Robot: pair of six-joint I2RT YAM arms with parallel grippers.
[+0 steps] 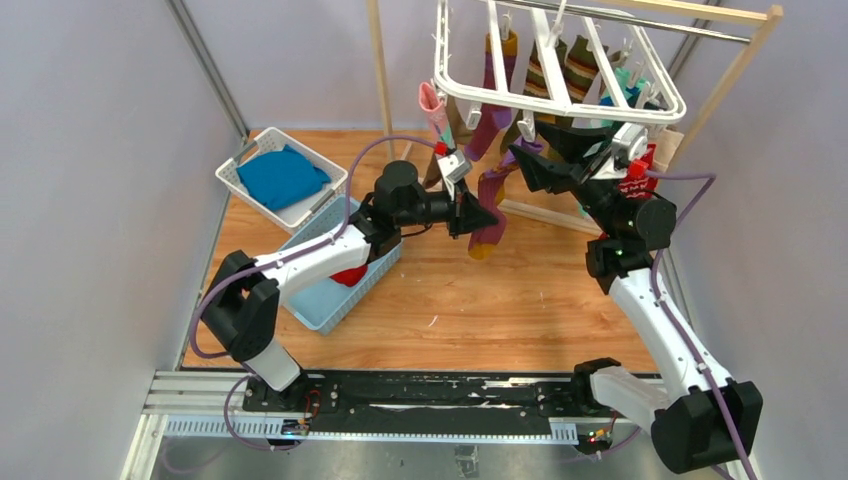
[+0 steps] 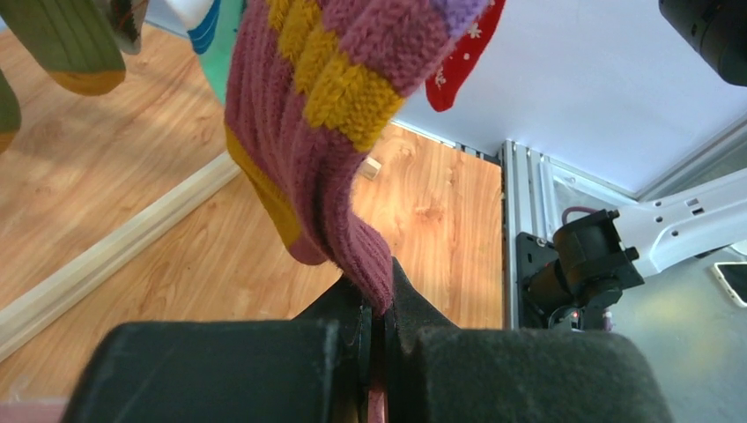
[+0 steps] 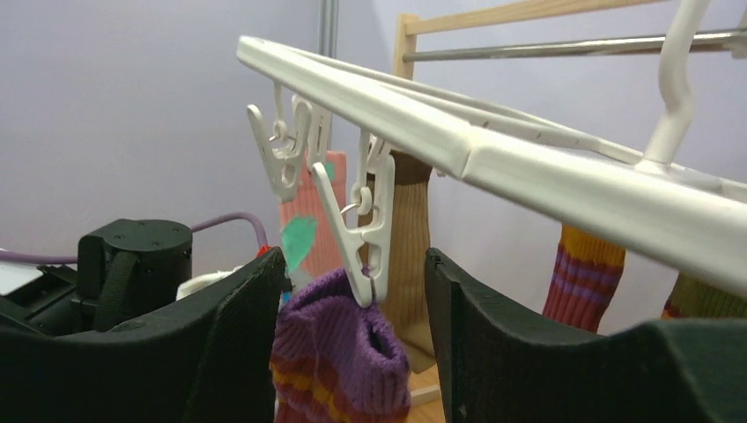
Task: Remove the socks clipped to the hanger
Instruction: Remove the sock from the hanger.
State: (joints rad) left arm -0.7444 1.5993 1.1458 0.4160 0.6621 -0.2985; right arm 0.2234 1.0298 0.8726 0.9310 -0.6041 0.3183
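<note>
- Noted wooden worktop (image 1: 500, 320), grey walls (image 1: 90, 150).
- Counted two baskets (image 1: 330, 305), one hanger (image 1: 560, 102).
- Found left jaws clamped on striped sock (image 2: 308, 115).
- Found right jaws apart, flanking one clip (image 3: 357, 233).

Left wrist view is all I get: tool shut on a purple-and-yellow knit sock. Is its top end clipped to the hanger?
Observer: Yes. The right wrist view shows the sock with its purple cuff pinched in a white clip hanging from the hanger.
Operator: Where's the right tool?
Observer: The right tool is up at that clip, open, with one finger on each side of the clip and cuff, not closed on them.
Operator: Anywhere to drop the sock?
Observer: In the top view a light blue bin sits left of the sock, with a red item in it.
</note>
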